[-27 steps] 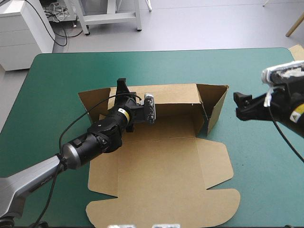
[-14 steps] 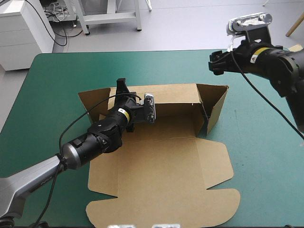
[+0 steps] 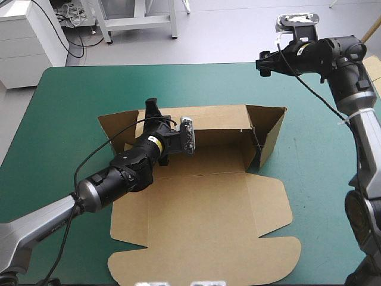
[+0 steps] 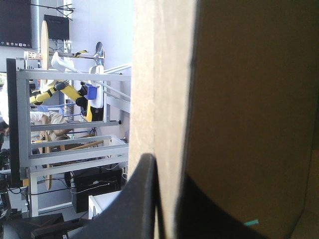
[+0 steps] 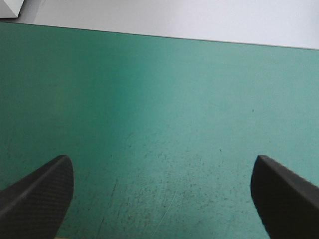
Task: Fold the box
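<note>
I see teal-green table (image 3: 53, 113). Brown box (image 3: 202, 208) at its middle: lid panel flat toward near edge, far wall and right side flap raised. My left hand (image 3: 152, 108) clenched on box's far wall (board between black fingers (image 4: 144, 199)). Right hand (image 3: 265, 64) released, hangs above table's far edge, well apart from box.
</note>
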Robot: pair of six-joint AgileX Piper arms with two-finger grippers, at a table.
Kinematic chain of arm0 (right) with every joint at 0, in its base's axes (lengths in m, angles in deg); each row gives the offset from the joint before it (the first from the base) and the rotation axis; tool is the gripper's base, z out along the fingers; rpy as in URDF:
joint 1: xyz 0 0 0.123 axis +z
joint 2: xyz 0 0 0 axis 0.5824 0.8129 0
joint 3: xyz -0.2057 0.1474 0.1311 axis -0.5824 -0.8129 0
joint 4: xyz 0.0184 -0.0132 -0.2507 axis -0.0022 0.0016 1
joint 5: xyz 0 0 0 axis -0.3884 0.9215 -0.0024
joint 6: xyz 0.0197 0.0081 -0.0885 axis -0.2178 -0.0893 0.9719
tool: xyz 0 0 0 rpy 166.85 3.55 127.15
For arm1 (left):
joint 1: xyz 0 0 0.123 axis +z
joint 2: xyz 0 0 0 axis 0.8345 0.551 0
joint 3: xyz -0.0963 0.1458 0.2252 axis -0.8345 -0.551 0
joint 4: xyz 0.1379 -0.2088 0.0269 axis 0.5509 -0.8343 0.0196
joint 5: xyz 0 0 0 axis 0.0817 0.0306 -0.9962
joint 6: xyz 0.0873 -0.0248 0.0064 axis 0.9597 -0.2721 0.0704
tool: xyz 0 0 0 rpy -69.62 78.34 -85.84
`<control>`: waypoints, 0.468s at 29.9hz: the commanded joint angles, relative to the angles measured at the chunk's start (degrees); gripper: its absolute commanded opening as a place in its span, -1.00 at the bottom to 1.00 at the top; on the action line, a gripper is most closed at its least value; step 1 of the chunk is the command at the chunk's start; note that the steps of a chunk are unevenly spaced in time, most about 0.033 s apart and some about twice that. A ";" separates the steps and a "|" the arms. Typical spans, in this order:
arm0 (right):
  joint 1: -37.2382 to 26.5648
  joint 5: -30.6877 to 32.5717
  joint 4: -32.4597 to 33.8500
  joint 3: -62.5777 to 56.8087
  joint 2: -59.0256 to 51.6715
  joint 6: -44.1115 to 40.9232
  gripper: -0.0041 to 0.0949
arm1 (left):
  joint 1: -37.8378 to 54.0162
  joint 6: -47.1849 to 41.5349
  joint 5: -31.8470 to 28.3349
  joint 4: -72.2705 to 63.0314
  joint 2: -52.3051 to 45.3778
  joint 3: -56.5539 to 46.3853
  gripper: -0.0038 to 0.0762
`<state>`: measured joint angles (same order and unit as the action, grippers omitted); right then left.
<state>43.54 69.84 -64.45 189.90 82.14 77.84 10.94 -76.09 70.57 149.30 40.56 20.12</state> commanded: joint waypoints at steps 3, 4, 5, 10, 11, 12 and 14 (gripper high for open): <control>-2.16 -1.89 -3.60 2.59 3.49 1.57 0.87 | -0.33 -1.05 2.09 -5.46 0.03 -0.44 -0.92; -2.16 -1.04 -3.73 2.59 4.50 1.57 0.87 | -0.33 -1.05 2.09 -5.46 0.03 -0.44 -0.92; -2.20 0.00 -3.73 2.59 5.49 1.57 0.87 | -0.33 -1.05 2.09 -5.46 0.03 -0.44 -0.92; -2.20 4.30 -3.73 2.59 8.32 1.57 0.87 | -0.33 -1.05 2.19 -5.46 0.03 -0.44 -0.92; -2.20 4.89 -3.73 2.59 8.58 1.57 0.87 | -0.33 -1.05 2.32 -5.46 0.03 -0.44 -0.92; -2.20 5.65 -3.73 2.59 8.71 1.72 0.87 | -0.33 -1.05 2.32 -5.46 0.03 -0.44 -0.92; -2.20 7.57 -3.73 2.59 8.71 1.72 0.87 | -0.33 -1.05 2.32 -5.46 0.03 -0.44 -0.92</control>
<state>41.89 77.13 -67.49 190.51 94.21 78.82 10.94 -76.09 70.62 149.30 40.56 20.12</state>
